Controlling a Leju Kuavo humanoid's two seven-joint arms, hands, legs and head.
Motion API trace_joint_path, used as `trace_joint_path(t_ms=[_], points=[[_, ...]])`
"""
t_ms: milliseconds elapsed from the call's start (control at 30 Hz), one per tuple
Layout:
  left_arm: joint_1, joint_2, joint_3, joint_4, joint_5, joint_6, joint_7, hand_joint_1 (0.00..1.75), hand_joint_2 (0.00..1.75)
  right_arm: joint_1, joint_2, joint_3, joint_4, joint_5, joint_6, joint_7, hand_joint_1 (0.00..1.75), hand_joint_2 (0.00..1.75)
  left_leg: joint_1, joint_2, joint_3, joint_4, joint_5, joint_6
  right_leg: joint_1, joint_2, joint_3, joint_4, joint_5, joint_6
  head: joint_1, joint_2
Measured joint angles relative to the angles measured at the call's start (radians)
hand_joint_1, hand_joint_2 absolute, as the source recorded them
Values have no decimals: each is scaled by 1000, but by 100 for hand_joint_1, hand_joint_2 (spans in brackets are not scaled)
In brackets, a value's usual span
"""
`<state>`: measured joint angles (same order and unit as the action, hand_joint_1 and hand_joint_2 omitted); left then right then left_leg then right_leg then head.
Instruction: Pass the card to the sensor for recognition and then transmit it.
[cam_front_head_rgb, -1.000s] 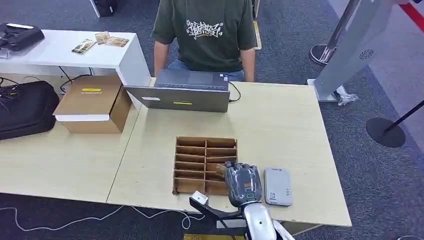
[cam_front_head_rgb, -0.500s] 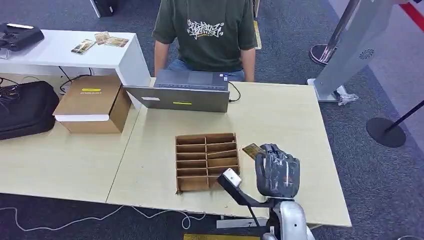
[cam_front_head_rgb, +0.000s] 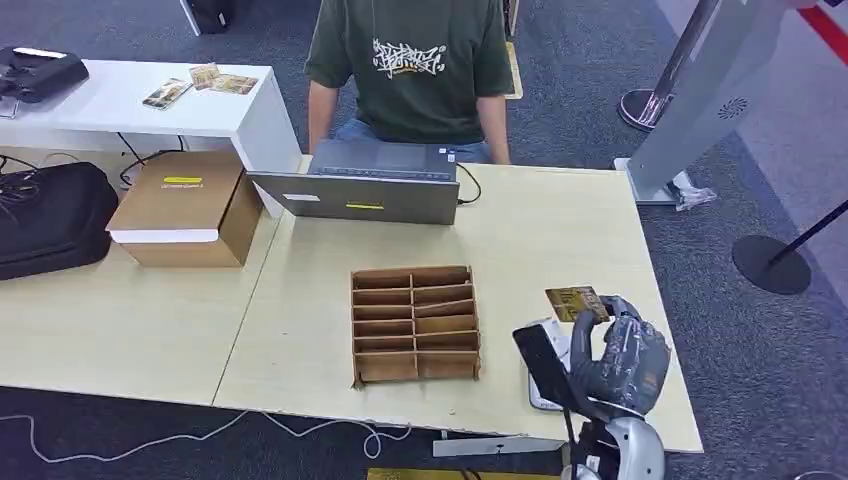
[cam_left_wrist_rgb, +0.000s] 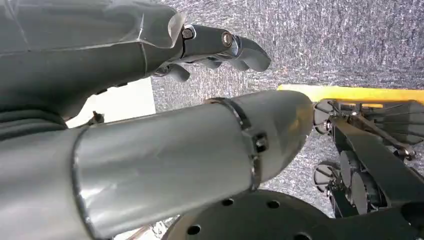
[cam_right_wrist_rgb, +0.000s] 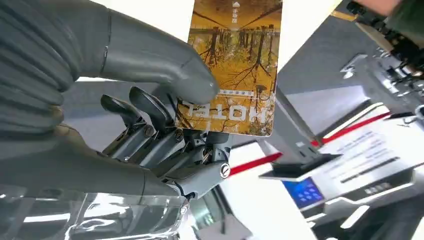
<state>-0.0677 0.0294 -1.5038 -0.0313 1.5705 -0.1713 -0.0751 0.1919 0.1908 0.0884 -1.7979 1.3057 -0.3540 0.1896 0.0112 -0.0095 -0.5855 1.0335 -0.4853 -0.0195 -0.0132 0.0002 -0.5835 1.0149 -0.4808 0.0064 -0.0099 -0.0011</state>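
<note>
Right hand (cam_front_head_rgb: 622, 350) pinches the card (cam_front_head_rgb: 577, 303) above the sensor (cam_front_head_rgb: 541, 362) near the tabletop's (cam_front_head_rgb: 300, 300) right front corner; left hand (cam_left_wrist_rgb: 220, 47) open and empty.

golden-brown card (cam_right_wrist_rgb: 235, 70), grey hand (cam_front_head_rgb: 625, 350)

The card (cam_right_wrist_rgb: 233, 70) held in the right hand (cam_right_wrist_rgb: 150, 115) carries the word "HOTEL", seen upside down; the white print on the person's shirt (cam_front_head_rgb: 405, 58) is not readable.
</note>
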Motion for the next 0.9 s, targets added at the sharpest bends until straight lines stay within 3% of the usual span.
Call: trace_joint_path(t_ms=[200,900], points=[[0,-2,0,0,0,1,0,0,0,16,37,-87,-14,-106,-7,-19,175,175,0,0,0,0,0,0,0,0,0,0,0,0,0,0],[0,-6,0,0,0,1,0,0,0,62,93,-309,-52,-183,-27,-24,175,175,0,0,0,0,0,0,0,0,0,0,0,0,0,0]])
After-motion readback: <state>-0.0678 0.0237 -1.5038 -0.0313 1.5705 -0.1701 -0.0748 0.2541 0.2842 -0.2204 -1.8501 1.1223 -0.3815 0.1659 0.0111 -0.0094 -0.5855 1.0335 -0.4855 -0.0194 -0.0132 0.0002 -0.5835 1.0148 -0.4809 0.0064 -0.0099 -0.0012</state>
